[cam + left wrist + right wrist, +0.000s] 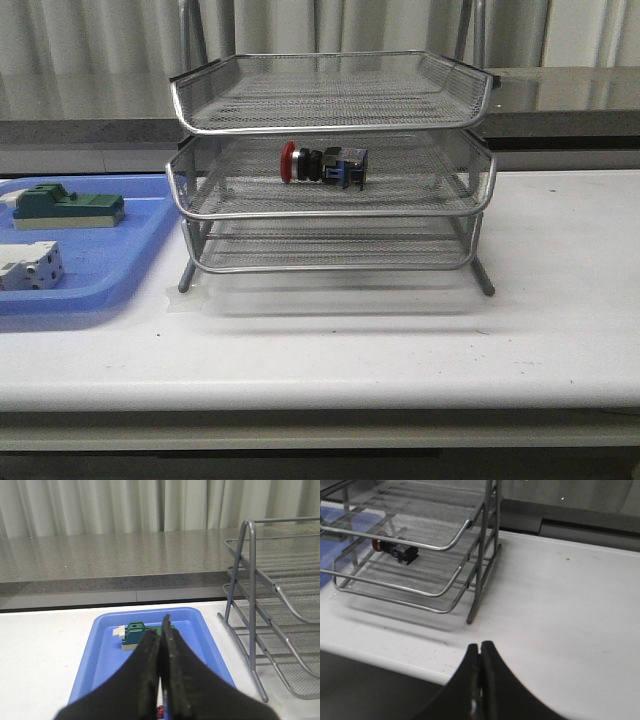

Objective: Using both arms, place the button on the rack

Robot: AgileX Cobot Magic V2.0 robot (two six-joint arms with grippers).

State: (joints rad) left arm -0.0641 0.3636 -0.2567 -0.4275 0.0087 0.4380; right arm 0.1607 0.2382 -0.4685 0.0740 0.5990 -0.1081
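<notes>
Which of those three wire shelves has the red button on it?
The middle tier of the rack: the button lies there on its side; the top and bottom tiers look bare.

The blue tray [120, 270] and white block [30, 266] are cropped at the front view's left edge.

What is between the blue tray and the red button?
In the front view, only the rack's wire-mesh side wall separates the blue tray from the button on its middle tier.

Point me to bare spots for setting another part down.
Free: white table right of and in front of the rack, plus its top and bottom tiers. Middle tier holds the button. Blue tray is crowded at its left.
</notes>
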